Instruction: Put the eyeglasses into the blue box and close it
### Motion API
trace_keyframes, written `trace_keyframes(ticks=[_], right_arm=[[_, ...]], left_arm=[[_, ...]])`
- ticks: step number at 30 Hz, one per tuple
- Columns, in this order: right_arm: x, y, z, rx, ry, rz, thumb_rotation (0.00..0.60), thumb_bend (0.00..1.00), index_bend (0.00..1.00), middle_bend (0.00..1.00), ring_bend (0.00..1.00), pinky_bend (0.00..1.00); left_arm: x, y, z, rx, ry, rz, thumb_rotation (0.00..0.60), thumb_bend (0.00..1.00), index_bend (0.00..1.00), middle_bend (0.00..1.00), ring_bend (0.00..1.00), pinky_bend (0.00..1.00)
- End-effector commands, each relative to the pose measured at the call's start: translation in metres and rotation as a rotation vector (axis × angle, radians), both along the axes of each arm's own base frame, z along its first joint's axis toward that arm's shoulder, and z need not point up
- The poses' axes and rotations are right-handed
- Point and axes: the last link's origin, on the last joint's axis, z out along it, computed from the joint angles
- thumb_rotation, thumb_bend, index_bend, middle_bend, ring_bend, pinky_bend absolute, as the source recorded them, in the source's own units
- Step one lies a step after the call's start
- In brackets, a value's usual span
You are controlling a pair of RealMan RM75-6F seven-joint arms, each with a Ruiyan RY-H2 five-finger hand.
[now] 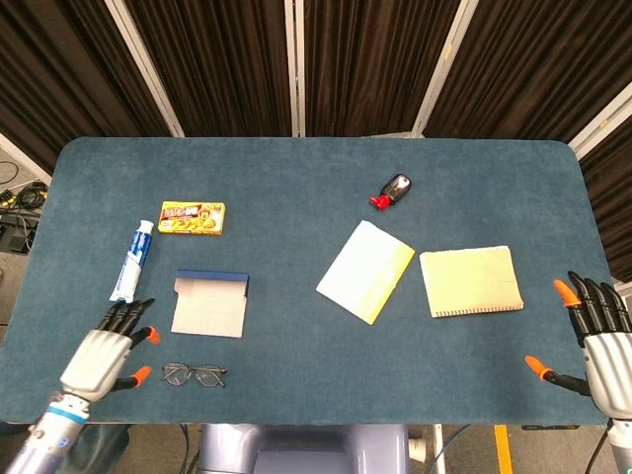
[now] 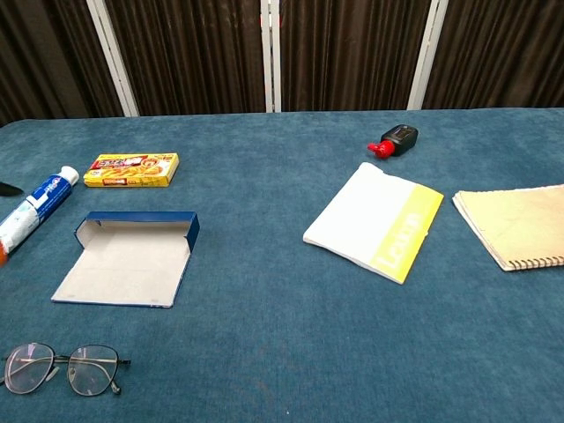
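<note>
The eyeglasses (image 1: 194, 374) (image 2: 63, 368) lie folded flat near the table's front edge on the left. Just behind them the blue box (image 1: 209, 304) (image 2: 128, 259) lies with its lid swung flat and its pale inside showing. My left hand (image 1: 107, 354) hovers over the table just left of the eyeglasses, holding nothing, with its orange-tipped fingers apart. Only a fingertip of it shows at the left edge of the chest view. My right hand (image 1: 595, 341) stays at the table's far right edge, fingers spread and empty.
A toothpaste tube (image 1: 132, 261) and a yellow packet (image 1: 192, 217) lie behind the box. A white-and-yellow booklet (image 1: 366, 271), a spiral notebook (image 1: 471, 281) and a small black-and-red bottle (image 1: 394, 189) occupy the right half of the blue table (image 1: 296, 188).
</note>
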Motion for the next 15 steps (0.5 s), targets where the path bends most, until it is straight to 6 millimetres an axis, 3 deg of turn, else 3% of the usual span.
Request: trace_keyframes(ticks=[1,9,15], right_arm=[[-0.001,-0.001,0.003,-0.001,-0.012,-0.004,0.600,0.00,0.01,0.00,0.00,0.00],[-0.002,-0.001,0.006,0.009,-0.028,-0.001,0.600,0.00,0.02,0.00,0.00,0.00],[-0.003,-0.002,0.006,0.014,-0.031,-0.005,0.600,0.00,0.02,0.00,0.00,0.00]], left_arm=[[0.004,0.004,-0.020,-0.035,0.015,0.011,0.600,0.35,0.42,0.00,0.00,0.00],[0.007,-0.001,-0.046,-0.073,0.034,0.037,0.600,0.38,0.45,0.00,0.00,0.00],[0.007,-0.002,-0.060,-0.089,0.053,0.044,0.600,0.48,0.47,0.00,0.00,0.00]])
